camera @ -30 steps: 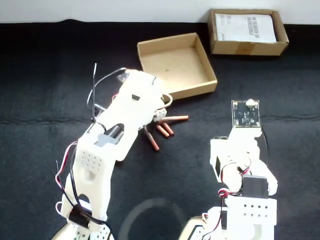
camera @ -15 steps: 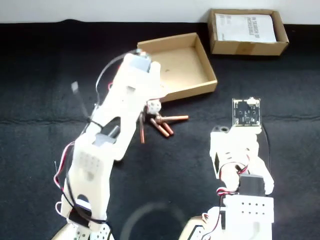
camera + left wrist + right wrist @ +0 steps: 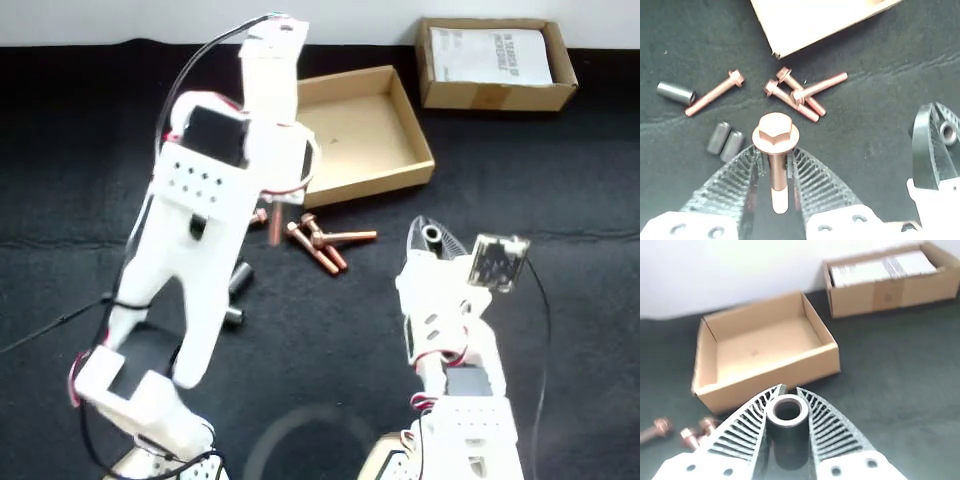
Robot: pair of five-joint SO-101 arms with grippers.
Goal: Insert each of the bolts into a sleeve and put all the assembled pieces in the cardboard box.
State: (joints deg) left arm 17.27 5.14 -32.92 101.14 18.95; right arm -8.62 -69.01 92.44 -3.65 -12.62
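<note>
My left gripper (image 3: pixel 775 152) is shut on a copper bolt (image 3: pixel 775 134), held by its shank with the hex head past the fingertips. From above, that bolt (image 3: pixel 274 226) hangs over the mat just left of the loose bolts (image 3: pixel 330 242). My right gripper (image 3: pixel 787 392) is shut on a dark sleeve (image 3: pixel 786 412), whose open bore faces the camera. The high view shows this sleeve (image 3: pixel 432 235) right of the bolt pile. The open cardboard box (image 3: pixel 385 178) lies behind, empty. Three sleeves (image 3: pixel 675 92) rest on the mat near the bolts (image 3: pixel 790 97).
A second cardboard box (image 3: pixel 495 95) with a printed sheet inside sits at the back right. Two loose sleeves (image 3: pixel 238 280) lie beside the left arm. The black mat stretches open toward the front and the right.
My left arm has lifted a bolt off the pile and risen, swinging back toward the box. My right arm has tilted up and shifted left, turning the sleeve's bore upward.
</note>
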